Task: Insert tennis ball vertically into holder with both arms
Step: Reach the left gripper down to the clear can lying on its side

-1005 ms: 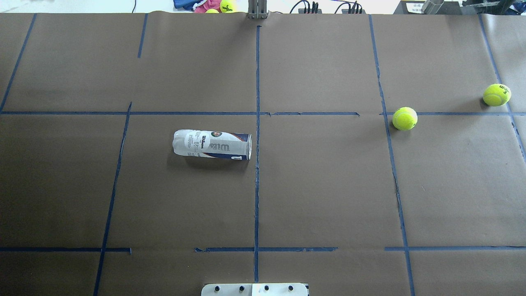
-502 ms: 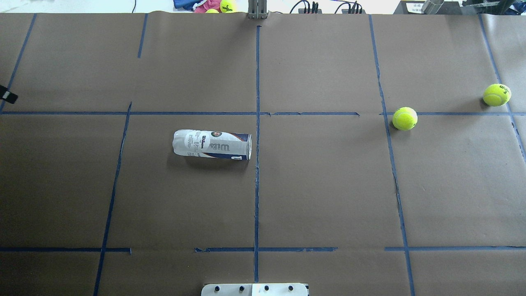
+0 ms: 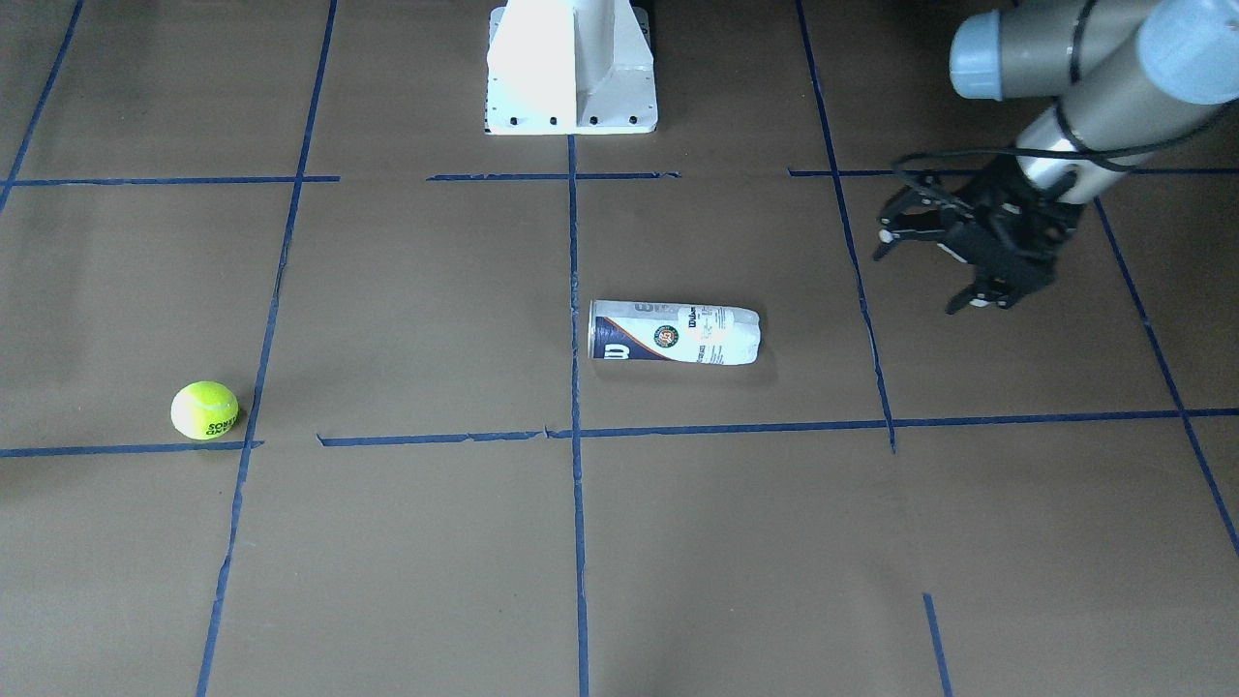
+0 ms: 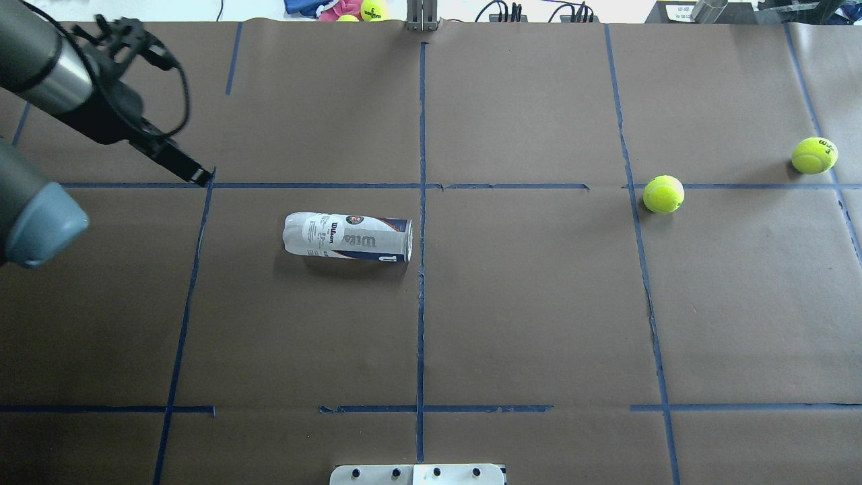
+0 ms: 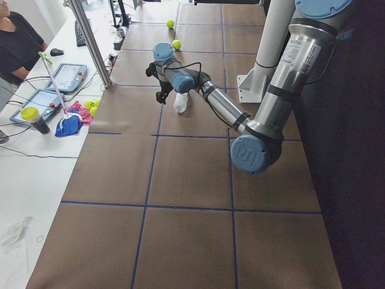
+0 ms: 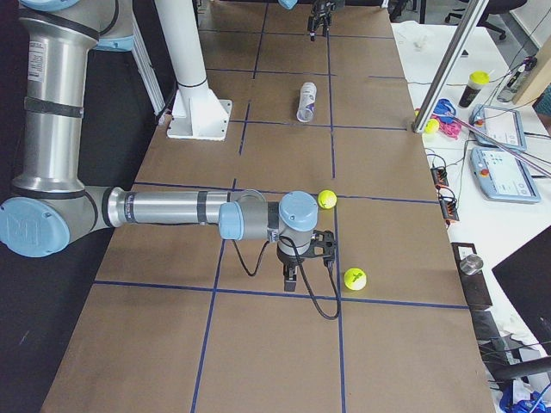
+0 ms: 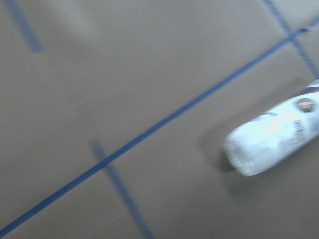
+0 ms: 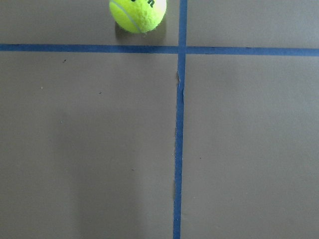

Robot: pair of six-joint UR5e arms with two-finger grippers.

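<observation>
The holder (image 4: 347, 237) lies on its side left of the centre tape line, its metallic rim end toward that line; it also shows as holder (image 3: 675, 332) and blurred as holder (image 7: 274, 134). My left gripper (image 4: 182, 118) hangs open and empty to the holder's back left; in the front view the left gripper (image 3: 924, 271) has its fingers spread wide. One tennis ball (image 4: 663, 194) rests on the right, another tennis ball (image 4: 814, 155) farther right. My right gripper (image 6: 303, 268) hovers between them, open and empty. A tennis ball (image 8: 138, 14) sits at the right wrist view's top edge.
The white pedestal base (image 3: 571, 68) stands at the robot's edge. Blue tape lines grid the brown table cover. Beyond the far edge lie a cloth with spare balls (image 4: 350, 8), a metal post (image 4: 422, 15) and cables. A person (image 5: 18, 42) sits by tablets at the far side.
My left arm has swung into the overhead view from the left edge, toward the holder. The holder and both balls have not moved.
</observation>
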